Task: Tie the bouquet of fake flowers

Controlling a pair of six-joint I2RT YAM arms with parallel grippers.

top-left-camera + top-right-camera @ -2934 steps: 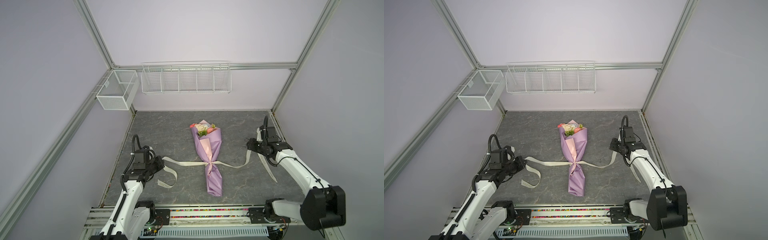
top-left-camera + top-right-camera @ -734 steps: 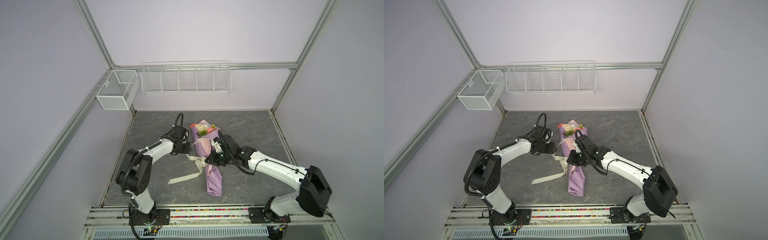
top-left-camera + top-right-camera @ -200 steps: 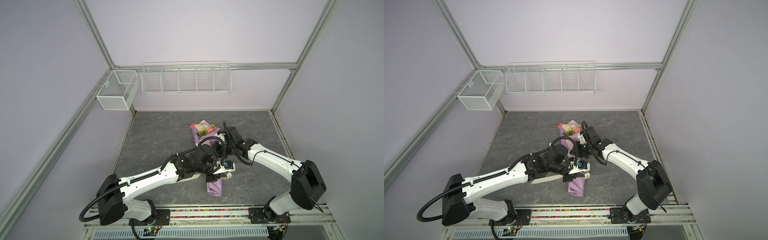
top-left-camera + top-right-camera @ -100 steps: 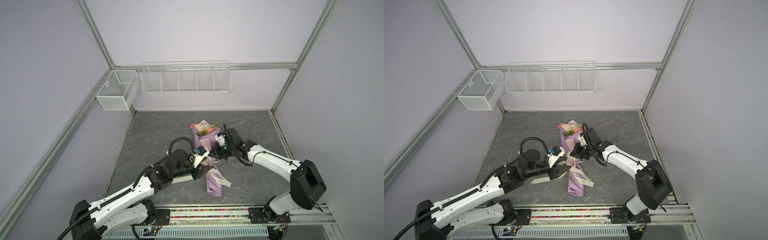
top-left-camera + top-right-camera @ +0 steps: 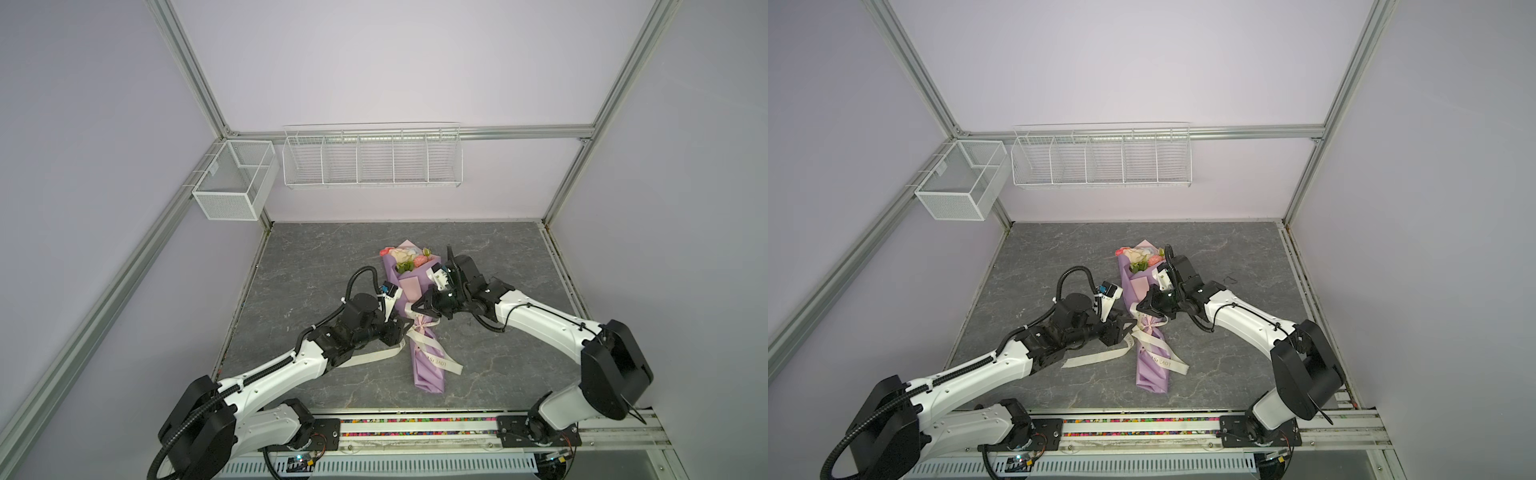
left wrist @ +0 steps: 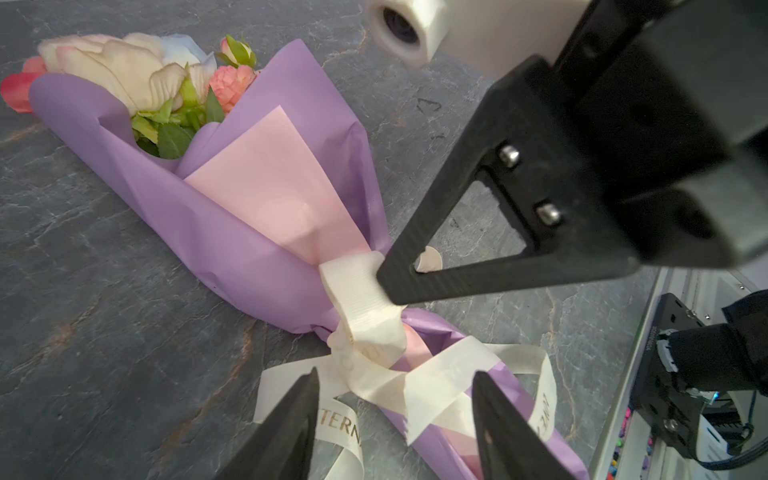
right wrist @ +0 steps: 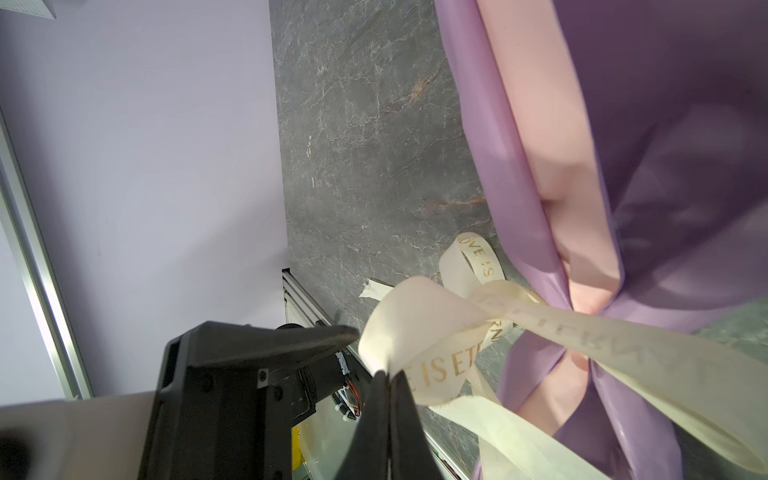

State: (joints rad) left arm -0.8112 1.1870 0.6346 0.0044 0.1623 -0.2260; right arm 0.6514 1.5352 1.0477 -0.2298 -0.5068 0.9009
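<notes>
Near the centre, right gripper (image 7: 390,376) is clamped on a ribbon (image 7: 415,316) loop around the bouquet (image 5: 405,261); left gripper (image 6: 395,386), just left, jaws apart.

We found both top views bright and evenly lit, with faint, soft shadows on the tabletop (image 5: 316,257). In the left wrist view the right end effector (image 6: 388,282) blurred toward the lens; the right wrist view left the near wrapping paper (image 7: 665,124) soft, faintly glossy.

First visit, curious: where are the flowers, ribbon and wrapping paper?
bouquet of fake flowers (image 6: 112,66): left wrist view, cream rose petals.
cream ribbon (image 6: 357,282): left wrist view, raised loop.
lilac wrapping paper (image 5: 430,380): in a top view, lower tail.
</notes>
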